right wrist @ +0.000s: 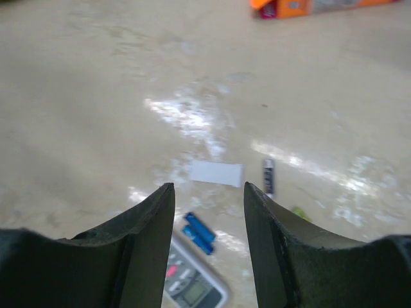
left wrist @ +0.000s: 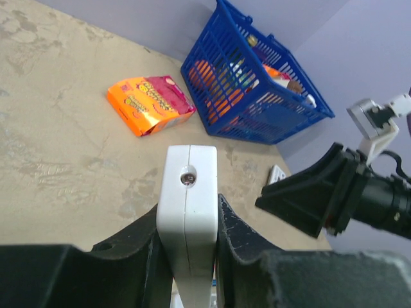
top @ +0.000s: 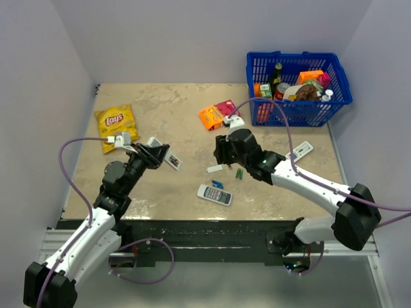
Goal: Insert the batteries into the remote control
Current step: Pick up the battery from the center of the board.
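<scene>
My left gripper is shut on the slim white remote control and holds it off the table. In the left wrist view the remote's end stands between the two fingers. My right gripper is open and empty above the table's middle. In the right wrist view one dark battery lies just beyond its right finger, beside a small white cover plate. That battery also shows in the top view. I see a second dark battery in the held remote.
A green battery pair, a small blue item and a remote with a display lie near the right gripper. Another remote lies right. A blue basket, orange packet and Lay's bag stand behind.
</scene>
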